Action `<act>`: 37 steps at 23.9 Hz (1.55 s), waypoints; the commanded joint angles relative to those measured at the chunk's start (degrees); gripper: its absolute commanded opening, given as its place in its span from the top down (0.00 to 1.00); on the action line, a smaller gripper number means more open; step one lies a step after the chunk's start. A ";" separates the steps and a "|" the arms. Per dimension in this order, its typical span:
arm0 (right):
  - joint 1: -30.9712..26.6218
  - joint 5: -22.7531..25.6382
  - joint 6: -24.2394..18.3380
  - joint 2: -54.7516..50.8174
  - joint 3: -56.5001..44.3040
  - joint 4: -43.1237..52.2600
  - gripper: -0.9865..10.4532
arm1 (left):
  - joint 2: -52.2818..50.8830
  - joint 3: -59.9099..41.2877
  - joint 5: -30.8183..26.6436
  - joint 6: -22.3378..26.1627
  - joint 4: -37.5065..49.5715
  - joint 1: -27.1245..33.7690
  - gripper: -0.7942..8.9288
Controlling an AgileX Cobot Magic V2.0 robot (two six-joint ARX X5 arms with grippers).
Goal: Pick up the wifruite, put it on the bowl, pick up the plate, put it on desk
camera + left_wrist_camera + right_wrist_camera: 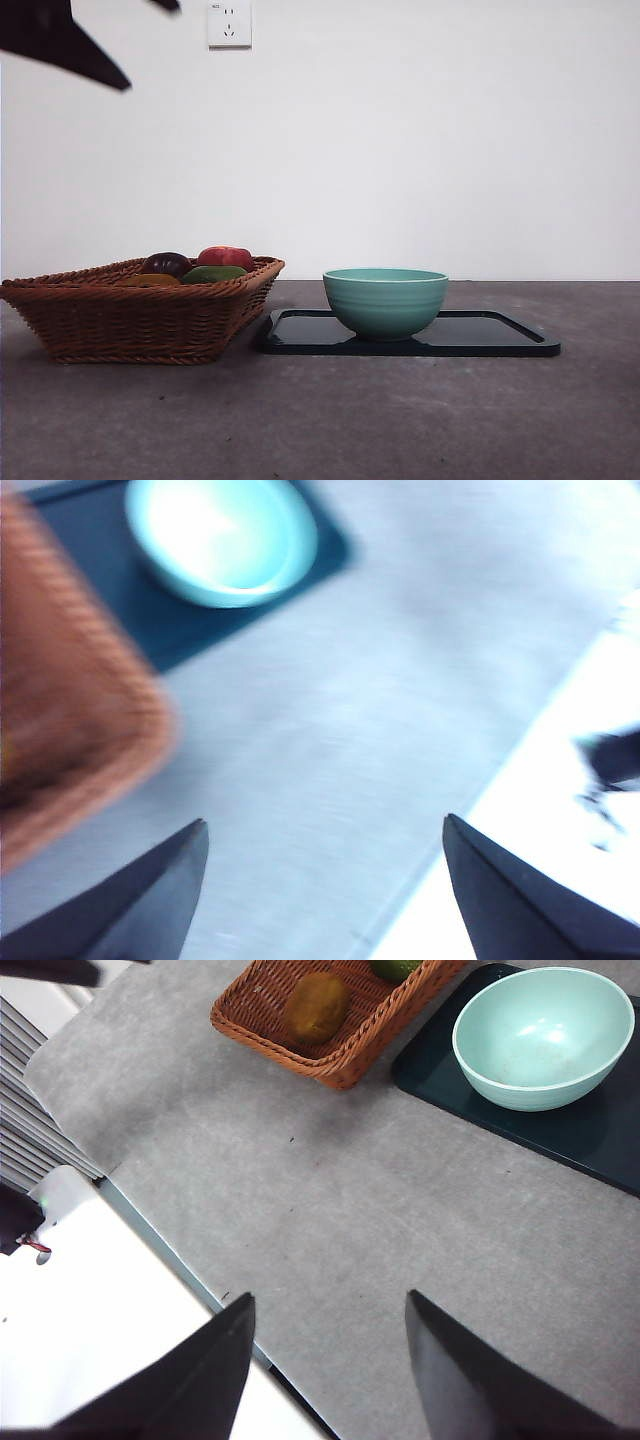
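Left tool (320, 880) open, one wifruite (317, 1006), one bowl (385, 300), one basket (140, 315)

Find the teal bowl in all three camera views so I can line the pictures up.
Front view: the bowl stands right of centre on the dark tray.
Left wrist view: blurred, at the upper edge, on the same tray.
Right wrist view: upper right corner, on the tray.
Shared landmark: the wicker basket beside the tray, seen in all three views.
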 commanded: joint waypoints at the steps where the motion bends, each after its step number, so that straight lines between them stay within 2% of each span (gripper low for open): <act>1: 0.26 0.26 1.57 0.20 0.72 0.55 0.70 | -1.46 0.79 2.45 3.17 -1.77 -0.26 0.53; 3: 0.26 0.26 1.73 0.20 0.72 0.55 0.70 | -2.40 0.77 2.43 4.55 -2.69 -0.26 0.53; 16: 0.26 0.28 3.48 0.22 0.74 1.01 0.70 | -2.47 0.77 2.43 4.52 -2.43 -0.26 0.53; 18: 0.24 0.50 4.85 0.24 0.74 1.90 0.70 | -2.47 0.77 2.43 4.50 -2.40 -0.26 0.53; 23: 0.20 1.73 11.39 1.27 0.98 6.64 0.70 | -2.47 0.77 2.43 4.50 -2.47 -0.26 0.53; 27: -0.22 2.73 13.20 5.35 3.28 9.77 0.69 | -2.47 0.77 2.43 4.48 -2.54 -0.26 0.53; 30: -0.94 5.35 12.76 10.64 7.13 9.75 0.67 | -2.49 0.77 2.43 4.48 -2.58 -0.26 0.53; 37: -4.96 7.69 7.67 25.81 19.34 9.03 0.67 | -2.49 0.77 2.43 4.50 -3.58 -0.26 0.53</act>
